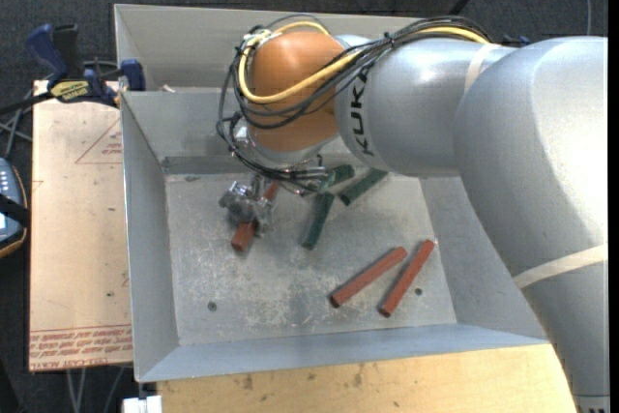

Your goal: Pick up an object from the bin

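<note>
Here, the jaws are closed narrowly round a short reddish-brown stick (pixel 244 237), which is held left of centre in the bin (pixel 145 237), low over its floor. A dark green stick (pixel 316 222) is seen just to its right, and a longer red stick (pixel 368 276) is seen well apart from it.

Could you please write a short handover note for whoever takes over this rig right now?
Gripper: low in the bin, left of centre, right at a short red-brown stick; grip cannot be judged.
Other things: three dark green sticks just right of it; two red sticks side by side toward the front right.
Done: approach.
Left: the stick seems to be on the floor, so secure it and lift.
</note>
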Tool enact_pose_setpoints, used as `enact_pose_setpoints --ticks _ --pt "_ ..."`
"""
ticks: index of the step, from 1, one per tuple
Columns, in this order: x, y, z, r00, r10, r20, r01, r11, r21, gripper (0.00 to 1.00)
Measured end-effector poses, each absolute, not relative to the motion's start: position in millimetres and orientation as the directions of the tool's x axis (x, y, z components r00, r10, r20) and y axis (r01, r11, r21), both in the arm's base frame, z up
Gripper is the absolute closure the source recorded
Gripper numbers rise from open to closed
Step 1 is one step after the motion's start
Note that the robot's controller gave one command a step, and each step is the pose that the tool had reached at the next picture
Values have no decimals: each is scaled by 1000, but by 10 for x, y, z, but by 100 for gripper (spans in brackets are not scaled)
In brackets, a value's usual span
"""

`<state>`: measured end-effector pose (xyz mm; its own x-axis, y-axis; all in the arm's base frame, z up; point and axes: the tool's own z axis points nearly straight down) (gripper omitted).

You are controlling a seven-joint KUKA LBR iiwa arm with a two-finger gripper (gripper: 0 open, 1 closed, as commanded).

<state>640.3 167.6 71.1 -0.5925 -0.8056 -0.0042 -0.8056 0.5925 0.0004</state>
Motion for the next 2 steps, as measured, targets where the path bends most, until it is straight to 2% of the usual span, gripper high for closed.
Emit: enact_pose_setpoints --ticks 2 --pt "6400 1676 769 -594 -805 -4 -805 594 1 100"
